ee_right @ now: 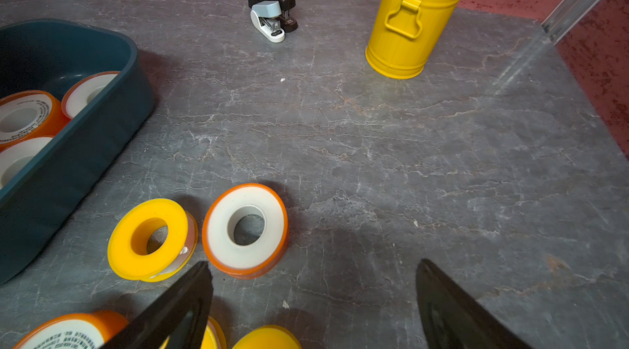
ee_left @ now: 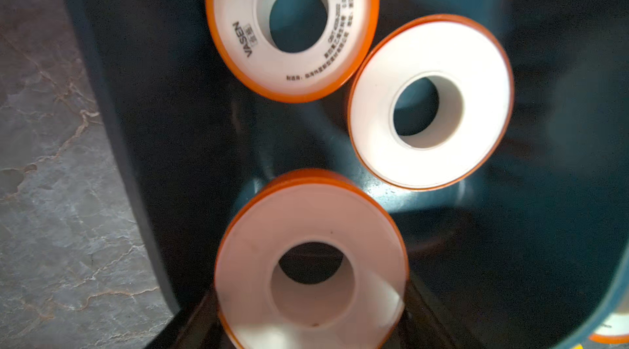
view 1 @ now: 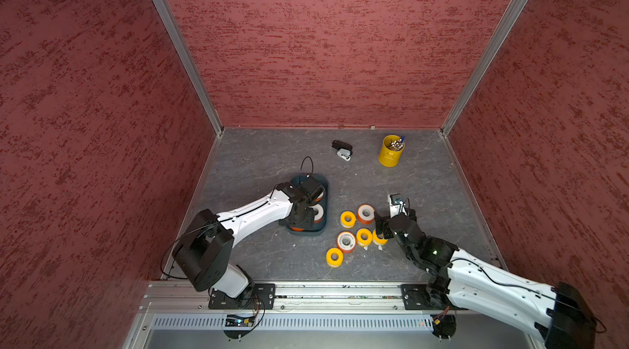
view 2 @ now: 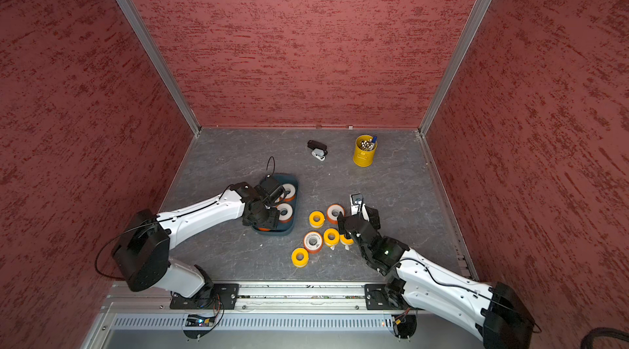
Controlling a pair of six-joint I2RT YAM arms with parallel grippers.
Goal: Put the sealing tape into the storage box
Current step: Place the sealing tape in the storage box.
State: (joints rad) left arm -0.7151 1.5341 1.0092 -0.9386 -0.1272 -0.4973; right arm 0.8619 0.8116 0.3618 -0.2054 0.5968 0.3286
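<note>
While you look down in both top views, the storage box (view 1: 326, 218) lies under your left arm (view 1: 255, 214), and the left gripper (view 1: 299, 226) dips into the box's near end, which I judge to be a drop-off pose. Six rolls of sealing tape (view 1: 346, 242) lie flat on the table just beside the box, on the side facing your right arm (view 1: 476, 279). Two are orange-sided and four are yellow rolls (view 1: 334, 257), bunched close enough to be an easy reach. From the left wrist, the box floor holds a labelled roll (ee_left: 292, 24) touching a plain-faced roll (ee_left: 430, 102), both flat. A third orange-sided roll (ee_left: 311, 262) sits nearer the lens with a dark finger against each side, so the jaws look partly spread and closed on it, probably kept level to land flat beside the others. From the right wrist, your right gripper (ee_right: 313, 264) hangs over the table beside the box, jaws spread wide with nothing between them. It is near an orange-rimmed roll (ee_right: 245, 231) and a yellow neighbour (ee_right: 151, 238) lying just beside each other, and I judge that spread wide enough to straddle one. Your stapler (ee_right: 272, 14) and pen cup (ee_right: 408, 24) stand well beyond the box, out of the way.
</note>
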